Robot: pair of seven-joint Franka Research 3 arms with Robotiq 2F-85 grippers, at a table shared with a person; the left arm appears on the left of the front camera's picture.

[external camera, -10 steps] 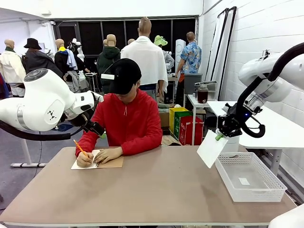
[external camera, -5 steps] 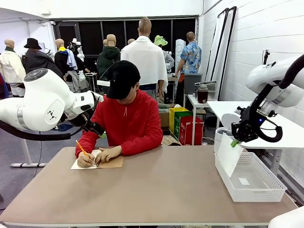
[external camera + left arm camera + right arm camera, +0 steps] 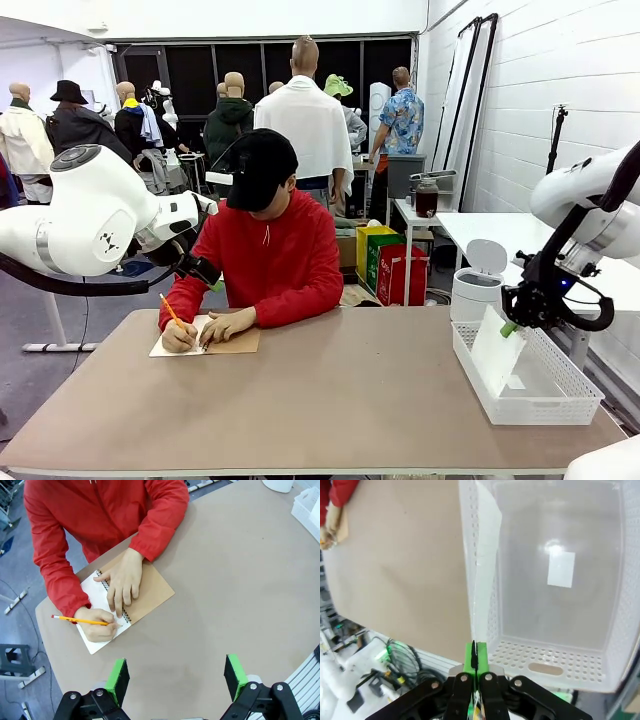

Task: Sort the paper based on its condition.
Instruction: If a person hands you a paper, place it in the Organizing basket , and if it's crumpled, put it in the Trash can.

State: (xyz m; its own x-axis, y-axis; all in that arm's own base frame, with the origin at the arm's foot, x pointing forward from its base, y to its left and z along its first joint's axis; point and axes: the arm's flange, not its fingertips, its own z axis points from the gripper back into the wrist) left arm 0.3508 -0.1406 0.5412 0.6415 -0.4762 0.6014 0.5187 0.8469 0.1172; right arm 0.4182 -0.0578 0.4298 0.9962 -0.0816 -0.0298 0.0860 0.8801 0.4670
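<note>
The front camera faces the person (image 3: 270,250) across the table (image 3: 330,400); 2 wrist cameras look down onto that table.

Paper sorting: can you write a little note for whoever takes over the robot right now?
Right gripper: shut on one flat-looking sheet of paper, its lower part dipped into the white basket by the wall nearest the table's middle.
Left gripper: open, holding nothing, above the table near the person, who is writing in a notebook with a pencil.
Done: sheet brought to the basket.
Left: release it; probably wait for the next sheet.
</note>
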